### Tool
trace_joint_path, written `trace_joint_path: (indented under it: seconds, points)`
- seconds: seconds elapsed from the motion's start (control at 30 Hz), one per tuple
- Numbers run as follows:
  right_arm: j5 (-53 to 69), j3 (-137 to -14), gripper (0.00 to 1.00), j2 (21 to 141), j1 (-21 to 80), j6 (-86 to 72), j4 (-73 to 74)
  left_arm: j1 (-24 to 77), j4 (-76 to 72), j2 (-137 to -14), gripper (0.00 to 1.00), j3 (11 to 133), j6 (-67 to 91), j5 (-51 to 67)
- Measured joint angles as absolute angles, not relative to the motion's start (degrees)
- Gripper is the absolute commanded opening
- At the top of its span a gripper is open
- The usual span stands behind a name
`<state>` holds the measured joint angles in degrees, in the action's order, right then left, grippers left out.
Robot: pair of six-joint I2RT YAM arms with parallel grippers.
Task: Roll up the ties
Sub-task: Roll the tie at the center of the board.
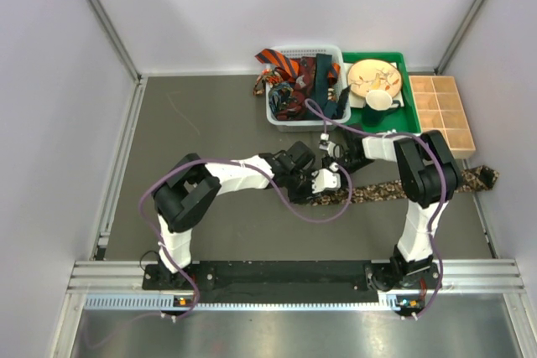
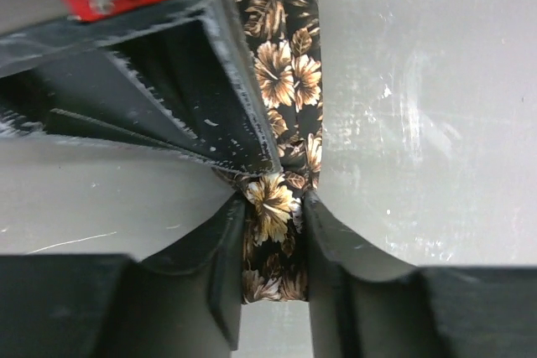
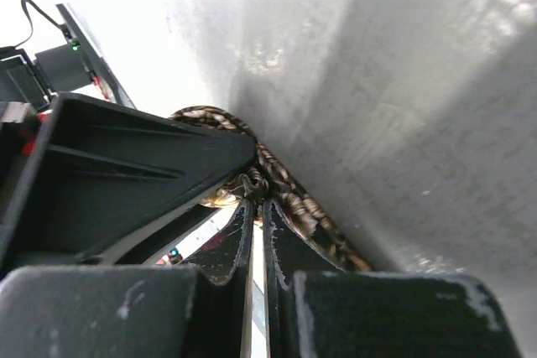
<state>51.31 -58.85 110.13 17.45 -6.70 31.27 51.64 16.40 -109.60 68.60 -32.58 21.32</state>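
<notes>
Item: patterned tie (image 1: 382,191), flat on table (image 1: 210,123), long axis left-right. We log left hand (image 2: 273,204) still closing and right hand (image 3: 257,197) clenched on its left end. Free length trails right.

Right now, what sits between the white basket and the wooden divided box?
A green tray holding a plate and a cup, per the top view.

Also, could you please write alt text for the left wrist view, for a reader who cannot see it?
The left gripper, jaws partly open, pinches a narrow brown-and-black floral tie lying on a grey table. The right gripper enters from the upper left, touching the tie just above the pinch.
</notes>
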Motion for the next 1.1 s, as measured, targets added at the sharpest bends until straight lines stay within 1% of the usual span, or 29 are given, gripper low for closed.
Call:
trace_joint_path:
  seconds: [0.03,0.23,0.33,0.43,0.47,0.5,0.6,0.77,0.9,0.93,1.03,1.1]
  points:
    - [51.4,-58.8,0.00,109.9,17.5,-6.8,31.3,51.6,16.7,-109.5,0.27,68.6,-33.3,21.3]
    - [51.5,-59.0,0.00,108.4,18.7,-8.1,31.0,51.3,19.2,-109.1,0.22,68.8,-37.4,20.8]
    - [51.3,-59.4,0.00,108.4,19.1,-8.5,30.9,51.2,19.7,-108.7,0.21,68.6,-38.3,20.4]
    - [51.0,-59.4,0.00,108.5,19.4,-8.8,30.6,51.0,19.9,-108.6,0.39,68.5,-38.9,20.4]
    - [50.9,-59.4,0.00,108.7,19.5,-8.9,30.4,50.9,19.9,-108.6,0.47,68.5,-39.1,20.4]
    - [50.7,-59.4,0.00,109.0,19.5,-9.1,30.2,50.9,19.9,-108.6,0.50,68.5,-39.3,20.2]
    - [50.2,-59.4,0.00,110.4,19.8,-9.2,29.5,50.3,20.6,-108.3,0.53,68.4,-39.3,20.0]
    - [50.4,-59.4,0.00,111.2,19.9,-9.3,29.3,49.6,21.6,-108.1,0.53,68.4,-38.7,20.3]
    - [50.4,-59.4,0.00,111.2,19.9,-9.3,29.4,49.6,22.0,-108.1,0.48,68.6,-37.6,20.4]
    - [50.4,-59.4,0.00,111.2,19.9,-9.3,29.4,49.6,22.1,-108.1,0.38,68.6,-37.3,20.5]
    - [50.3,-59.9,0.00,111.2,20.0,-9.2,29.9,49.6,22.5,-108.2,0.25,68.7,-36.3,20.5]
    - [50.0,-60.4,0.00,111.2,20.1,-9.0,30.5,49.6,22.6,-108.2,0.22,68.7,-36.3,20.2]
